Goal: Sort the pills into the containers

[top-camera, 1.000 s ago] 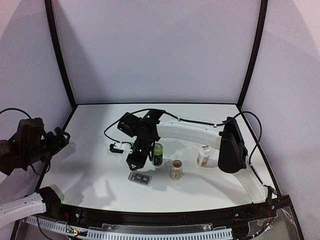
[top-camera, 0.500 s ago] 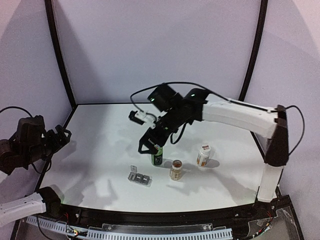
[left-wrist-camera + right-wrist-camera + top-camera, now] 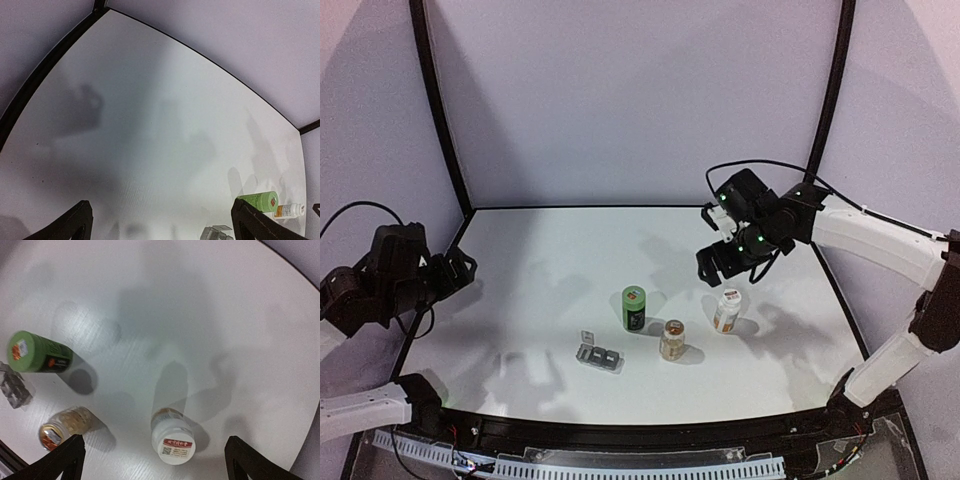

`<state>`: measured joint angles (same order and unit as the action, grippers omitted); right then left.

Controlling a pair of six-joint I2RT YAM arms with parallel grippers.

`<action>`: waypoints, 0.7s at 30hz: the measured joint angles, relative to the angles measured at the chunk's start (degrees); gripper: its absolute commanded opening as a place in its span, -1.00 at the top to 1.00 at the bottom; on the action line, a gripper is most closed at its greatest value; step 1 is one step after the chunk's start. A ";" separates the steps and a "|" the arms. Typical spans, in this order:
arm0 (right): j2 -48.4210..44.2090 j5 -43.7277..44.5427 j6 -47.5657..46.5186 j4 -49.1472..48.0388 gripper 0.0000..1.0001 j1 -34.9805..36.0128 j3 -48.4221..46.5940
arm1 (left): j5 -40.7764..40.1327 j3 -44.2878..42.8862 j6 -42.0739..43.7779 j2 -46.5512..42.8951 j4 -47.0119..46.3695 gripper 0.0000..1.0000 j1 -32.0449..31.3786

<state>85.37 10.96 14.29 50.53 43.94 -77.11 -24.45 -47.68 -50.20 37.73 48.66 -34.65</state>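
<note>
Left arm: I see it folded at the left edge of the tabletop [image 3: 540,290], raised above the surface and pointing inward.
Left claw [image 3: 458,270]: its fingers are spread wide and nothing is between them; the left wrist view shows mostly bare surface under it.
Right arm: it reaches from the right side, held high over the right half of the tabletop, with the wrist bent down.
Right claw [image 3: 718,270]: its fingers are spread wide and hold nothing; it hangs above the white bottle [image 3: 726,311] without touching it.
Tabletop: white and matt, with soft shadows of both arms.
Room: pale lilac walls and black frame posts [image 3: 438,105] at the back corners.
Pill box [image 3: 599,356]: small, grey, a row of three compartments; it lies near the front middle, well apart from both claws. One clear lid at its left end seems to stand up. I cannot tell what is inside.
Green bottle [image 3: 634,308]: upright, behind the pill box and to its right.
Amber bottle [image 3: 672,340]: upright with a gold cap, between the green bottle and the white bottle, nearer to me.
</note>
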 measured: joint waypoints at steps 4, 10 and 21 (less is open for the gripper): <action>1.19 1.53 2.59 1.92 -0.82 -0.85 2.59 | 0.03 0.00 0.61 1.31 -0.81 -0.97 0.00; 5.42 -0.61 4.02 0.15 -0.57 -3.59 4.44 | 0.47 0.00 1.23 3.17 -2.37 -0.97 0.00; 10.01 -2.06 6.12 0.81 -0.41 -4.26 4.38 | 1.84 0.24 1.24 3.83 -4.26 -0.97 0.00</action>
<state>95.38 8.90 20.41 51.34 39.68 -72.73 -22.60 -47.44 -48.96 41.56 44.40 -34.65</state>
